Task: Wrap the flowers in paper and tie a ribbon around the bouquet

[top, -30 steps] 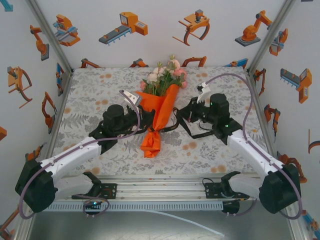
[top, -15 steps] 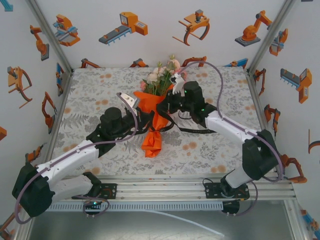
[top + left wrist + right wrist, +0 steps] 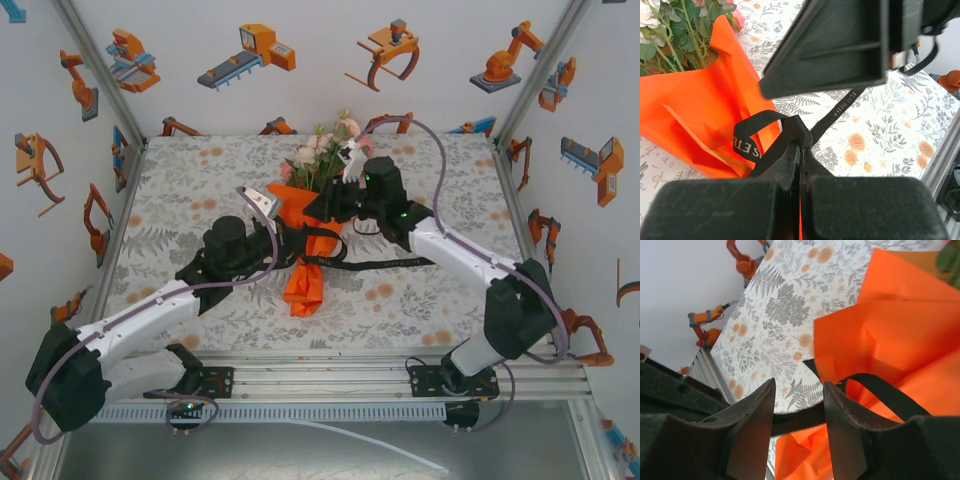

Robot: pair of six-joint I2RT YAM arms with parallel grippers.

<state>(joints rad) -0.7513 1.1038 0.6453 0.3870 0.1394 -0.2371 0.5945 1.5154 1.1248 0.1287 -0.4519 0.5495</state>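
Pink-white flowers [image 3: 322,158] are wrapped in matte orange paper [image 3: 303,287]. The narrow black ribbon [image 3: 385,263], apparently unknotted, is pinched by the left end effector [image 3: 800,150]. The right end effector [image 3: 799,395] is spread.

Bright, even light
Hardly any shadows; up close the wrist-view fingers [image 3: 752,435] look blurry, maybe out of focus.

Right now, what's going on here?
Two arms are tying a black ribbon round the bouquet, which lies on the floral tablecloth with its flowers already wrapped in orange paper. The left gripper is shut on the ribbon beside the cone. The right gripper has its jaws apart, a ribbon strand running between them. No finished bow is visible yet.
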